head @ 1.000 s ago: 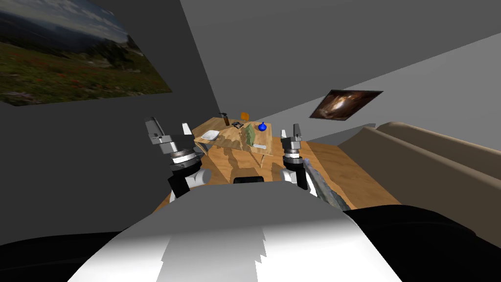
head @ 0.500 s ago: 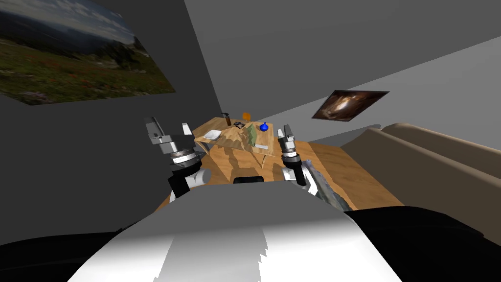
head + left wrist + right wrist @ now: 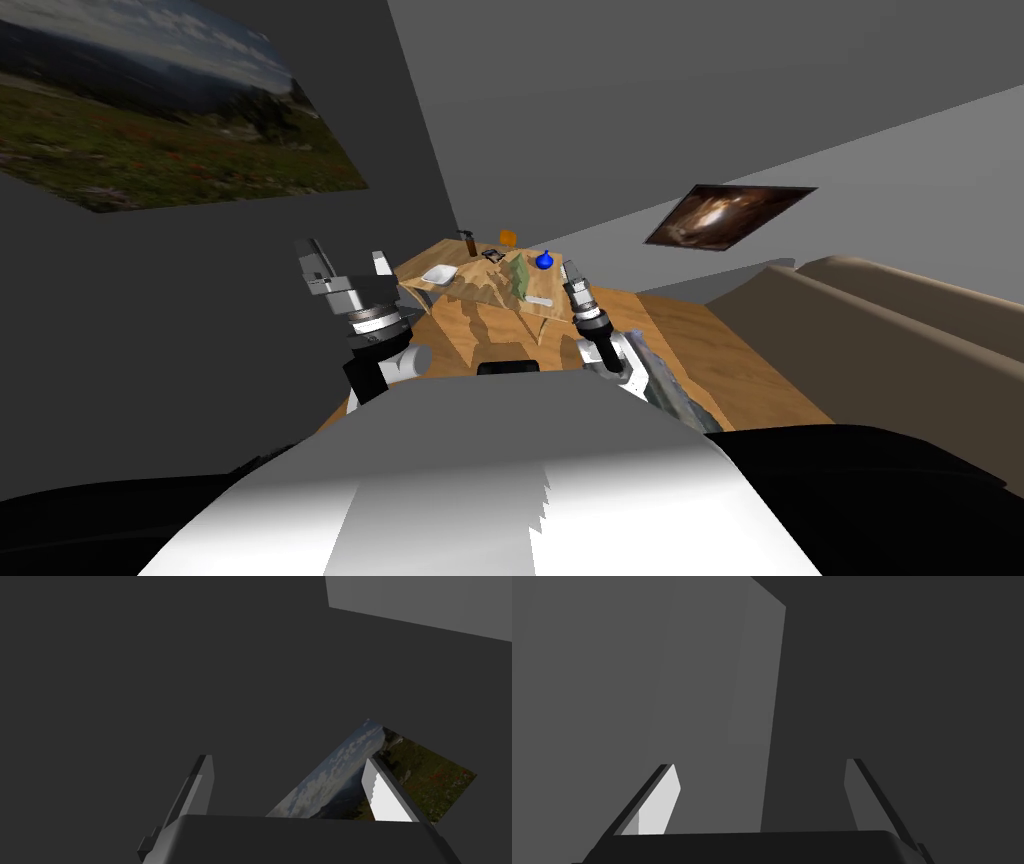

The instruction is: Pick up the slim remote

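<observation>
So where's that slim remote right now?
In the head view, the slim light grey remote lies near the right edge of the wooden table, to the left of the right gripper.

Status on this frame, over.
Left gripper open, held up left of the wooden table. Right gripper open, still well short of the slim pale grey remote on the table's near edge. Path looks unobstructed.

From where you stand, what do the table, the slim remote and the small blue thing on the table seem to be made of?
The table looks like wood with a matt finish: it is light brown with a streaked grain. The slim remote is a plain light grey bar with no texture; perhaps plastic, but I cannot tell. The blue thing is an even, deep blue and smooth; maybe glass or glazed ceramic, but that is uncertain.
</observation>
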Tool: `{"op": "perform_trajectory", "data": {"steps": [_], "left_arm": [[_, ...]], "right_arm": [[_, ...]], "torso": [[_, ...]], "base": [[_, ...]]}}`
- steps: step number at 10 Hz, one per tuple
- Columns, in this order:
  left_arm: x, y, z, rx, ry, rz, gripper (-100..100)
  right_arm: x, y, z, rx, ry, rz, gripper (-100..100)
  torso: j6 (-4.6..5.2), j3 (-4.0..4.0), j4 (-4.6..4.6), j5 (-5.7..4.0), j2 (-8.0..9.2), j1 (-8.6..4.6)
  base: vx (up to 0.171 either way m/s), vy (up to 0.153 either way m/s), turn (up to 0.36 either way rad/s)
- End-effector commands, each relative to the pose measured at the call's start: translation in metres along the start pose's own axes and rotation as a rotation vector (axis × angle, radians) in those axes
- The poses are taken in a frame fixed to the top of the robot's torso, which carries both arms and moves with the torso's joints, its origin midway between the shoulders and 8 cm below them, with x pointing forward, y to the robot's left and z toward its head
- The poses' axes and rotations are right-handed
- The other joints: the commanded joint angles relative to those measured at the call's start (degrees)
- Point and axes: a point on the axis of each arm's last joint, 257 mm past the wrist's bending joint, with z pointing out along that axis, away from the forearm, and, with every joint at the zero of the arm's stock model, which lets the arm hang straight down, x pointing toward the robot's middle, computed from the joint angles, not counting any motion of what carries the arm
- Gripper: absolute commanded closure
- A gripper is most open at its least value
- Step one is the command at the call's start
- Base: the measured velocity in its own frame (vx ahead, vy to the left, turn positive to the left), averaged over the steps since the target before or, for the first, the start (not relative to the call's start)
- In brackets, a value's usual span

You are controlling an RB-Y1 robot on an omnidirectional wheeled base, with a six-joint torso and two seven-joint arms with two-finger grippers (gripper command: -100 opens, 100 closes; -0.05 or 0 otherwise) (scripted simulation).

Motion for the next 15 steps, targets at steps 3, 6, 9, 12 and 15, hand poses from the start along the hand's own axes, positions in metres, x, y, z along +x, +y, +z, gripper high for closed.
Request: {"op": "perform_trajectory", "data": {"steps": [3,6,9,12,15], "left_arm": [[0.0,0.0,0.0,0.0,0.0,0.0,0],[0.0,0.0,0.0,0.0,0.0,0.0,0],[0.0,0.0,0.0,0.0,0.0,0.0,0],[0.0,0.0,0.0,0.0,0.0,0.0,0],[0.0,0.0,0.0,0.0,0.0,0.0,0]], "right_arm": [[0.024,-0.018,-0.002,-0.019,0.139,-0.147,-100],[0.036,-0.029,-0.005,-0.024,0.21,-0.224,-100],[0.055,-0.054,-0.016,-0.024,0.334,-0.333,-100],[0.067,-0.071,-0.026,-0.02,0.414,-0.404,-100],[0.081,-0.107,-0.05,0.001,0.552,-0.497,-100]], "torso": [[0.02,-0.01,0.0,0.0,-0.01,0.0],[0.01,-0.01,0.0,0.0,-0.01,0.0],[0.03,-0.01,-0.01,0.0,-0.02,-0.03],[0.0,-0.04,-0.01,0.0,-0.06,0.0],[0.03,-0.03,-0.01,0.0,-0.05,-0.02]], "base": [[0.026,0.038,0.067],[0.02,0.031,0.058],[0.027,0.031,0.089],[0.03,0.03,0.074],[0.037,0.034,0.11]]}}
